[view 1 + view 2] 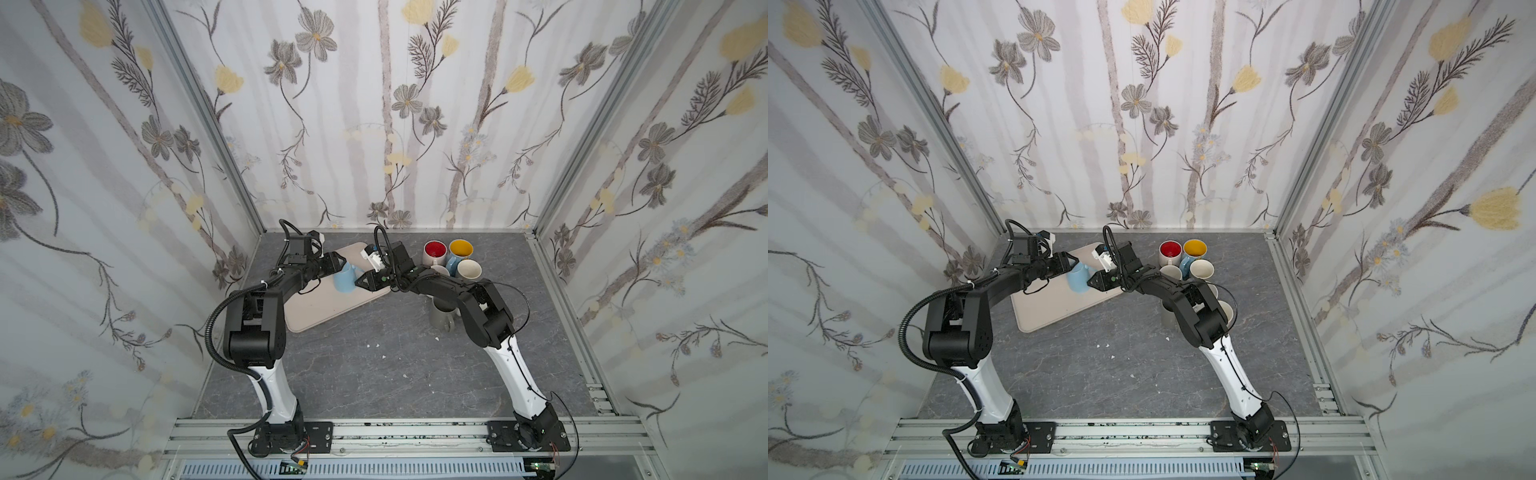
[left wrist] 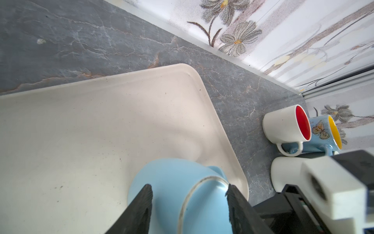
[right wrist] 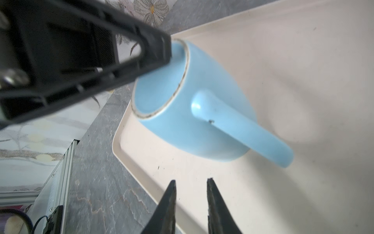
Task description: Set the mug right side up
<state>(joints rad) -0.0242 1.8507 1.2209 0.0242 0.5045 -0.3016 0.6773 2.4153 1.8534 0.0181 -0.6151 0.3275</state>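
Mug (image 3: 218, 71), smooth pale-blue, tapered body

Two high views, two close wrist views.
From high over the near edge of the grey table (image 1: 374, 365) in both top views, tilted down toward the back wall (image 1: 374, 124) (near-identical framing, shifted slightly sideways); from each wrist, close and low over the cream tray (image 2: 81, 131), facing the light blue mug (image 2: 172, 176) from opposite sides; shared across all four: tray and mug.

Beige tray (image 1: 320, 311) on grey table (image 1: 374, 374), red-lined mug (image 1: 435, 249), yellow-lined butterfly mug (image 1: 461, 248) beside it, cream mug (image 1: 469, 270), possibly a grey mug (image 1: 441, 319).
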